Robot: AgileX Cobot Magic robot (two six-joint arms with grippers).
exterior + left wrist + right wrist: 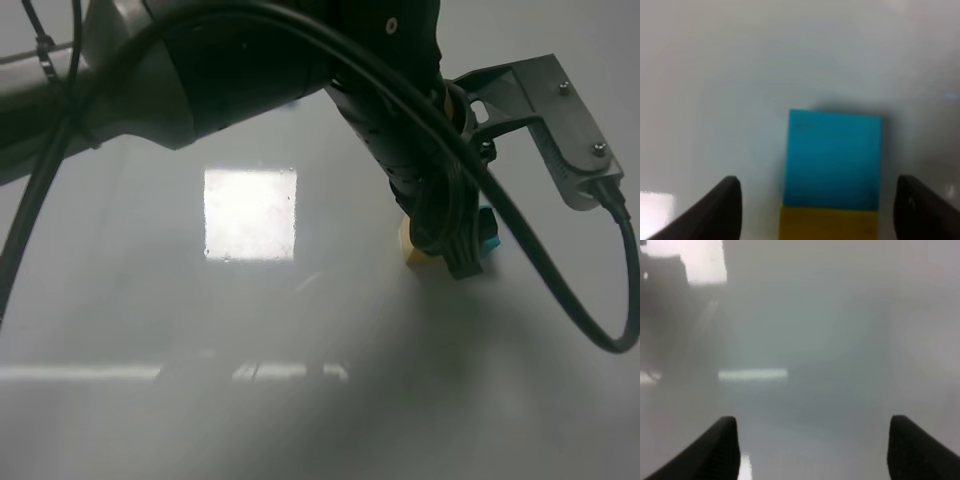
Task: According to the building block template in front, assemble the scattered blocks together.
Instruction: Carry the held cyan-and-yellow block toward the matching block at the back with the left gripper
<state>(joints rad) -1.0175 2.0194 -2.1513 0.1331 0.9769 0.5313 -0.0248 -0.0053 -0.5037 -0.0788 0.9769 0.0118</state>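
Blocks [832, 160] (teal, yellow) between spread left claw [818, 184]

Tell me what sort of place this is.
Probably a robotics lab bench: a glossy grey tabletop, a black cabled robot arm, and a yellow block and teal block touching under it.

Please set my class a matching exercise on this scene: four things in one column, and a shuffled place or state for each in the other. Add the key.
Column one
1. teal matte block
2. left gripper
3. right gripper
4. bright square reflection

Column two
A. open above bare grey table, nothing inside it
B. open, straddling both blocks without touching them
C. on the tabletop, left of the blocks in the high view
D. flush against the mustard-yellow matte block

Pairs: 1-D, 2-B, 3-A, 4-C
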